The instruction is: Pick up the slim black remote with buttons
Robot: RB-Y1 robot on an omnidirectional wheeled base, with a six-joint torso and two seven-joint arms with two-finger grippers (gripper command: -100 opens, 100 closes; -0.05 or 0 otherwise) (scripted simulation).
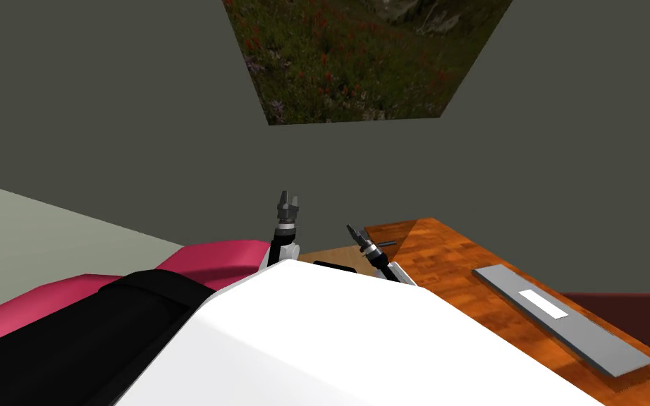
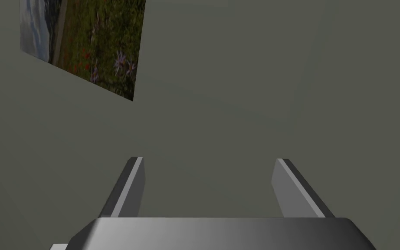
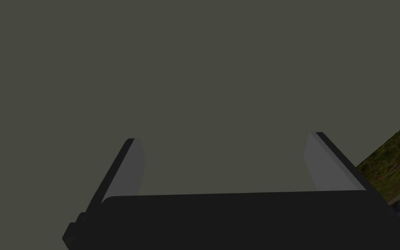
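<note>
**Two sets of jaws stand empty**

We hold left gripper (image 1: 290,197) and right gripper (image 1: 354,232) released, aimed at the grey wall (image 1: 105,106), since nothing is grasped. The slim black remote (image 1: 386,244) lies by the far corner of the orange-brown wooden table (image 1: 457,261), just beside the right gripper.

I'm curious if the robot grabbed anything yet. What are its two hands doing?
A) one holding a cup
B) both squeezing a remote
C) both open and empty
C: the left gripper and the right gripper both stand wide open, with nothing held.
</note>
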